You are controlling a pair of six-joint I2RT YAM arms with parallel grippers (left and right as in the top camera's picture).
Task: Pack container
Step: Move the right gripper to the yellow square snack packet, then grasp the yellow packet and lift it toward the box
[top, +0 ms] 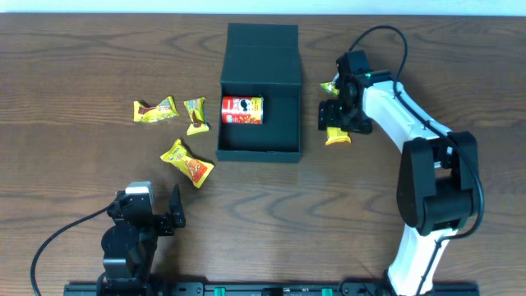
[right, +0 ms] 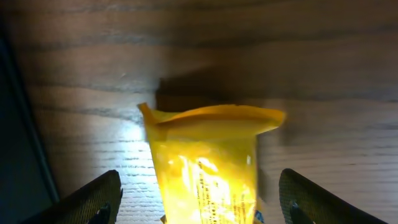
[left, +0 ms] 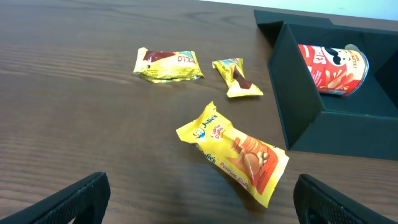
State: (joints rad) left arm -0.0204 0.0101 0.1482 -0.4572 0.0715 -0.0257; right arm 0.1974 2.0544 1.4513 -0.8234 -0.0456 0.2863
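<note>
The dark teal container (top: 282, 123) stands open at the table's middle, lid flap folded back, with a red snack can (top: 242, 110) lying inside. My right gripper (top: 336, 122) is open just right of the container, fingers apart on either side of a yellow packet (top: 338, 137). In the right wrist view the packet (right: 205, 155) lies between the open fingers (right: 202, 208), untouched. My left gripper (top: 156, 212) is open and empty near the front edge. In the left wrist view its fingers (left: 202, 208) face a yellow peanut-butter packet (left: 236, 152); the container (left: 298, 99) and can (left: 333, 68) show too.
Three yellow packets lie left of the container: one far left (top: 155, 109), a small one (top: 196, 114), one nearer the front (top: 187, 162). Another yellow packet (top: 329, 86) peeks out behind the right gripper. The container's wall (right: 18, 143) shows dark at the right wrist view's left.
</note>
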